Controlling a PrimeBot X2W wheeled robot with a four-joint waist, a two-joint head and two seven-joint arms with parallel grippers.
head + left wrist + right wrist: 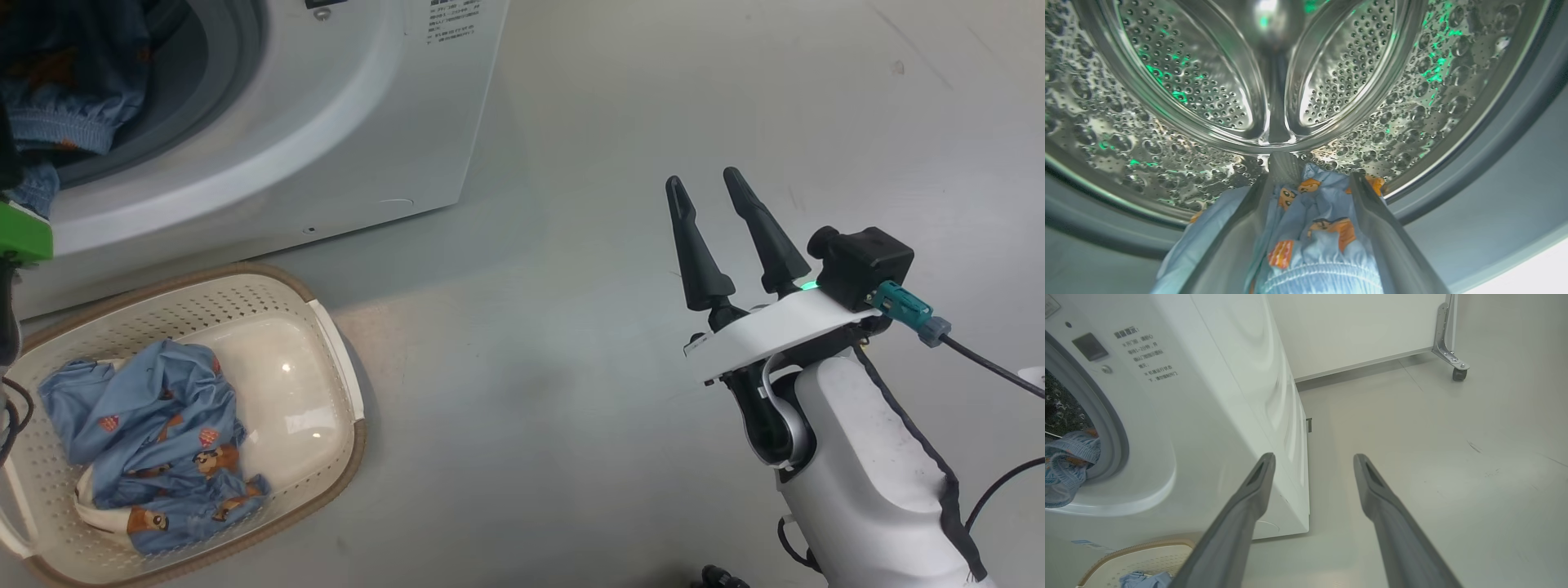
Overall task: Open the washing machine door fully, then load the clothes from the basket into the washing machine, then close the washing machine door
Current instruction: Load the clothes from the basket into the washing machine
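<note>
Lying between spread left fingers (1233,232): clothes (1323,249), in drum (1208,85) | right fingers (1241,510) apart over floor (1453,477)

Head and right wrist cameras both overlooked the white front-loading washing machine (351,106) and cream perforated basket (163,314); the left wrist camera peered closely into the steel drum (1180,85).

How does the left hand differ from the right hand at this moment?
Place: the left hand points into the steel drum of the washing machine, while the right hand hangs over the grey floor beside the machine.
Load: a light blue garment lies between the left hand's fingers, but nothing lies between the right hand's fingers.
Shared: both hands are open.
</note>
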